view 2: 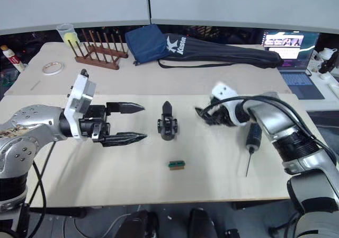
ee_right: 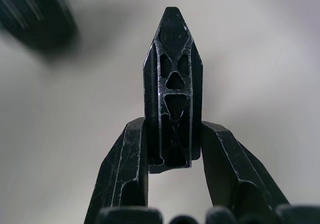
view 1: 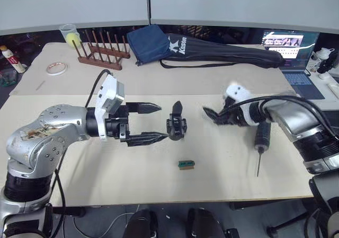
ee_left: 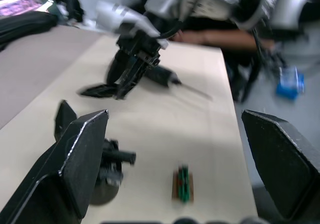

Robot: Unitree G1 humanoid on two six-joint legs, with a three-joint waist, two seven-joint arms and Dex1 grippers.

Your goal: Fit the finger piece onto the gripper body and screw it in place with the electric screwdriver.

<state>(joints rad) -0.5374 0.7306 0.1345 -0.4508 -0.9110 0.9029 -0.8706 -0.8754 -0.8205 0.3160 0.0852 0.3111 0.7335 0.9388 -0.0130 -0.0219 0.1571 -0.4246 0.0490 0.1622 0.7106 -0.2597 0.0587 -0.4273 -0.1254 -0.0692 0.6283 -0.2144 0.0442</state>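
Note:
The gripper body (view 1: 176, 124), a chunky black block with one pointed finger up, stands mid-table. My left gripper (view 1: 154, 122) is open just to its left, its fingertips a little short of it. In the left wrist view the gripper body (ee_left: 116, 160) sits partly behind one finger (ee_left: 75, 164). My right gripper (view 1: 212, 115) hovers right of the body, shut on the finger piece (ee_right: 172, 84), a small black wedge pinched between both fingers. The electric screwdriver (view 1: 262, 137) lies on the table under my right forearm, its silver bit pointing at the front edge.
A small green block (view 1: 185, 165) lies in front of the gripper body. At the back are a wooden rack (view 1: 100, 52), a blue pouch (view 1: 151, 42), a long black bag (view 1: 222, 52), a tape roll (view 1: 55, 67) and a laptop (view 1: 291, 47).

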